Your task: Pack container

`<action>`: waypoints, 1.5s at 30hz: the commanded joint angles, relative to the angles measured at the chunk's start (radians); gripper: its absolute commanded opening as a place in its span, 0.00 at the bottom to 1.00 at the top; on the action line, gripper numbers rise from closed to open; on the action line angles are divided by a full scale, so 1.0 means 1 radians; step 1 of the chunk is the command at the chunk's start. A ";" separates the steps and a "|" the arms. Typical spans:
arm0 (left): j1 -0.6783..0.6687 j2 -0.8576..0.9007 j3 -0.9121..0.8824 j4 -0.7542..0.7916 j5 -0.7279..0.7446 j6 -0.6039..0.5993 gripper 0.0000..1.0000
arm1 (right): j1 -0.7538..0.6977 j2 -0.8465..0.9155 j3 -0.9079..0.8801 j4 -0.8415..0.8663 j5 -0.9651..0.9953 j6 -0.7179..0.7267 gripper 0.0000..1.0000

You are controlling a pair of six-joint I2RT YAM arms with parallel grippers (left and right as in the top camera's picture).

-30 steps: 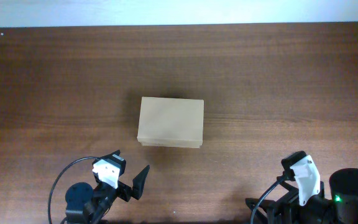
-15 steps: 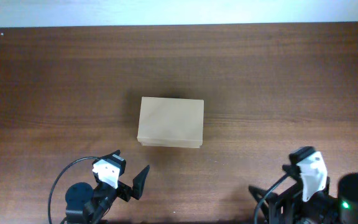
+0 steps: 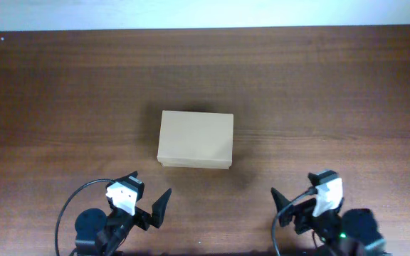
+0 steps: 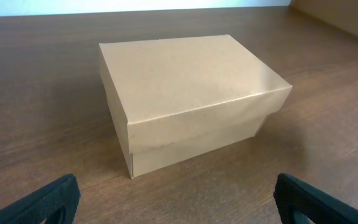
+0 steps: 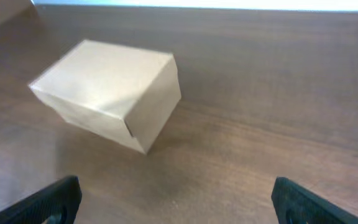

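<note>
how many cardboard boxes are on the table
1: a closed tan cardboard box near the middle of the table. Nothing else box-like shows overhead; a tan patch at the left wrist view's corner is too cropped to identify.

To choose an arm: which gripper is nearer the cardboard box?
Left. The left gripper is just off the cardboard box, at its near-left corner; the right gripper is farther, near-right.

Dark wooden table (image 3: 347,92); pale wall (image 3: 205,13) along its far edge.
</note>
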 commanded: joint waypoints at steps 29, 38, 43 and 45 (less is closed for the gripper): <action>0.003 -0.010 -0.005 0.005 0.011 -0.010 0.99 | -0.006 -0.121 -0.280 0.066 -0.007 -0.007 0.99; 0.003 -0.010 -0.005 0.005 0.011 -0.010 0.99 | -0.006 -0.121 -0.280 0.066 -0.007 -0.007 0.99; 0.003 -0.010 -0.005 0.005 0.011 -0.010 0.99 | -0.006 -0.121 -0.280 0.066 -0.007 -0.007 0.99; 0.003 -0.010 -0.005 0.005 0.011 -0.010 1.00 | -0.006 -0.121 -0.280 0.066 -0.007 -0.007 0.99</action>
